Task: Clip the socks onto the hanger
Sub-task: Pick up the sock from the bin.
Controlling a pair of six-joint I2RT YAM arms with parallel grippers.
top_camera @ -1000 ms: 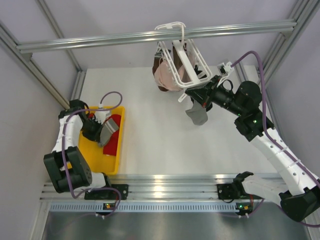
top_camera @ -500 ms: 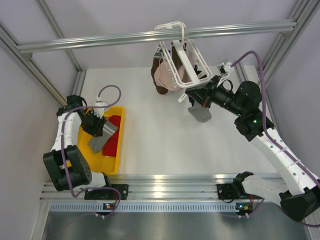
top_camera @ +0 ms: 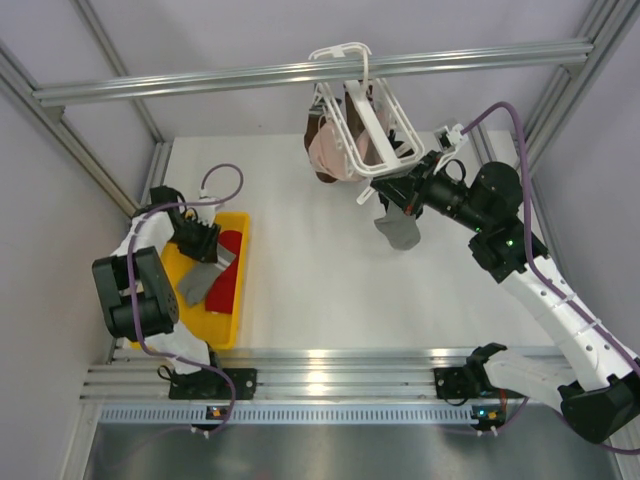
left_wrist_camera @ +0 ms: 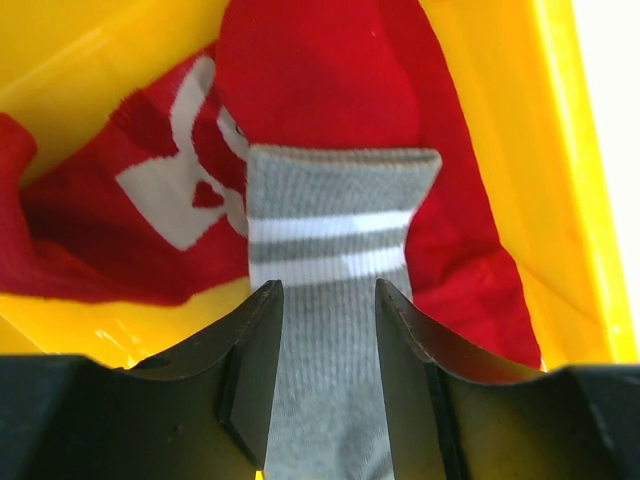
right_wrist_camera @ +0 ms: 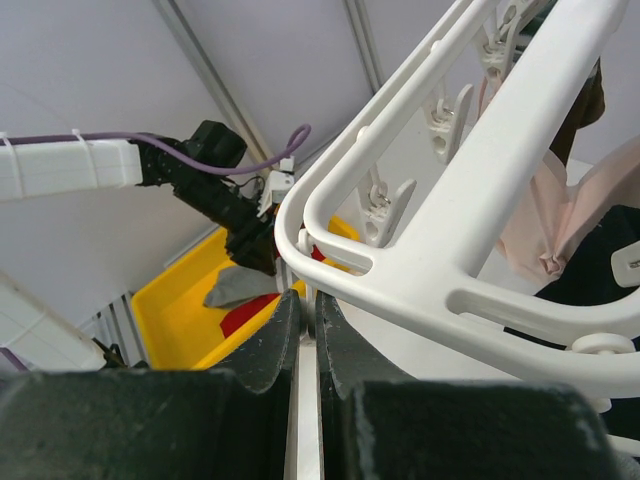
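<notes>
The white hanger [top_camera: 362, 130] hangs by its hook from the top rail. My right gripper [top_camera: 388, 193] is at the hanger's near corner, and a grey sock [top_camera: 399, 230] dangles just below it. In the right wrist view the right gripper [right_wrist_camera: 307, 298] is shut on a white clip peg under the hanger [right_wrist_camera: 480, 200]. My left gripper [top_camera: 205, 245] stands open in the yellow tray. Its fingers [left_wrist_camera: 255, 360] straddle a grey white-striped sock [left_wrist_camera: 335, 250] that lies on a red sock [left_wrist_camera: 320, 80] with white markings.
The yellow tray [top_camera: 243, 300] sits at the left of the white table, with its wall [left_wrist_camera: 570, 150] close to the left gripper. Pale-pink and dark socks [top_camera: 325, 150] hang from the hanger's far side. Aluminium frame rails border the table.
My left gripper has opened over the grey sock, which now lies flat in the tray. The left arm has swung toward the tray's far end. The right arm holds still.
</notes>
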